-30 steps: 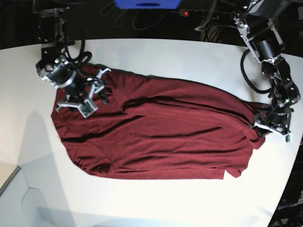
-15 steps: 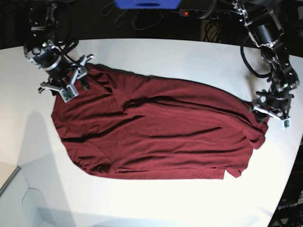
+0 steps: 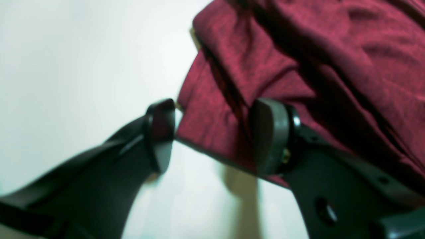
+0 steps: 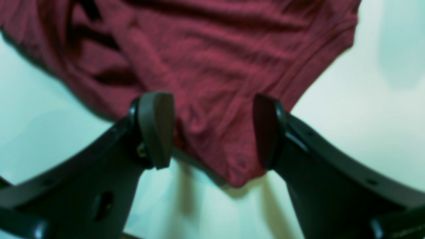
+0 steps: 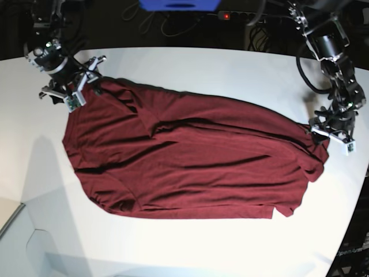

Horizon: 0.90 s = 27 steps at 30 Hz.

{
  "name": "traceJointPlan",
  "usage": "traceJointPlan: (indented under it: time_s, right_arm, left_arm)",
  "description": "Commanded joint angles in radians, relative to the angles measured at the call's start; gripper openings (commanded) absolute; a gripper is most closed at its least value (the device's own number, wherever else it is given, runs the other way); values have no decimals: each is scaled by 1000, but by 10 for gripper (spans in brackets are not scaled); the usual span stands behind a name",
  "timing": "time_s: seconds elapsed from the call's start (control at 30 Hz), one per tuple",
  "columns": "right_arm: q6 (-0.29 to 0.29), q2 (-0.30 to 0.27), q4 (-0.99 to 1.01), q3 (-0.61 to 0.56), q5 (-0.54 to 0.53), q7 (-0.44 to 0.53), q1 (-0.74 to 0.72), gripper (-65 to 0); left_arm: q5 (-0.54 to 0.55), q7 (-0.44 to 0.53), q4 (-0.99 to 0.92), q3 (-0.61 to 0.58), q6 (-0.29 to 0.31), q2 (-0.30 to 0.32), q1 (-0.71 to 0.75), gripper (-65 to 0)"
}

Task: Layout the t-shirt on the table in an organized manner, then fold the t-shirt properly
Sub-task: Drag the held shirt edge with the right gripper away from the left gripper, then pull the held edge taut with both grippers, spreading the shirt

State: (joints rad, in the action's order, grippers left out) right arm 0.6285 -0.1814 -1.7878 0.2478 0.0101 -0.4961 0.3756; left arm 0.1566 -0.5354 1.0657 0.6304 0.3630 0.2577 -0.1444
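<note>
The maroon t-shirt (image 5: 190, 156) lies spread and wrinkled across the white table (image 5: 230, 69). In the base view my right gripper (image 5: 83, 86) hovers at the shirt's far left corner. The right wrist view shows that gripper (image 4: 211, 131) open, with a pointed corner of the shirt (image 4: 212, 66) lying between and below its fingers. My left gripper (image 5: 330, 134) is at the shirt's right end, where the fabric bunches. Seen from the left wrist, that gripper (image 3: 214, 136) is open too, and a folded edge of the shirt (image 3: 298, 49) runs between the fingers without being pinched.
A blue object (image 5: 179, 4), a power strip with a red light (image 5: 225, 15) and cables sit behind the table's far edge. The table's curved edge runs close to the left gripper at the right. A grey ledge (image 5: 14, 231) shows at the lower left.
The right gripper moved up and left from over the shirt to its far left corner, and its jaws spread wider. The left gripper shifted slightly at the shirt's right end.
</note>
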Motion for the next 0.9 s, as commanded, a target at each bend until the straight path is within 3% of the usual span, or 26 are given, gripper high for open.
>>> traceJointPlan:
  time_s: [0.0,0.1,0.33,0.4,0.5,0.7,0.87]
  right_arm:
    - [8,-8,-19,3,-15,20,0,-274]
    - [70,-3,-16,5,-15,18,10,-274]
    - [70,10,39,5,-15,21,12,-278]
    - [70,10,58,5,-15,21,-5,-303]
    - [70,7,85,5,-15,21,-26,-392]
    - [70,3,119,3,-15,21,-62,-431]
    - [70,-17,121,6,-14,21,-83,-516]
  left_arm:
    - [5,8,11,-1,-2,13,-14,-293]
    - [5,8,11,-1,-2,13,-13,-294]
    - [2,8,11,-1,-2,9,-14,-325]
    - [5,8,11,-1,-2,10,-13,-371]
    - [5,10,11,-1,-2,12,-13,-433]
    - [4,140,11,-7,0,12,25,-455]
    - [1,160,11,-2,-2,10,32,-650]
